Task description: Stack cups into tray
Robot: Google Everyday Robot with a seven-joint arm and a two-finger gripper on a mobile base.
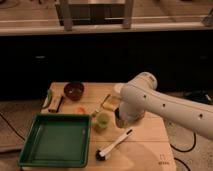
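The large green tray (30, 150) lies at the table's front left with nothing in it. A pale lime green cup (101, 120) stands upright on the wood just right of the tray's far right corner. My white arm reaches in from the right, and its dark gripper (120, 119) hangs high over the table right beside the lime cup, on its right. The gripper is shut. The arm hides what lies directly under it.
A dark red bowl (74, 90) sits at the back of the table. A yellow item (110, 101) lies behind the cup, and a green and black object (52, 100) at the back left. A white-handled brush (114, 146) lies at the front, right of the tray.
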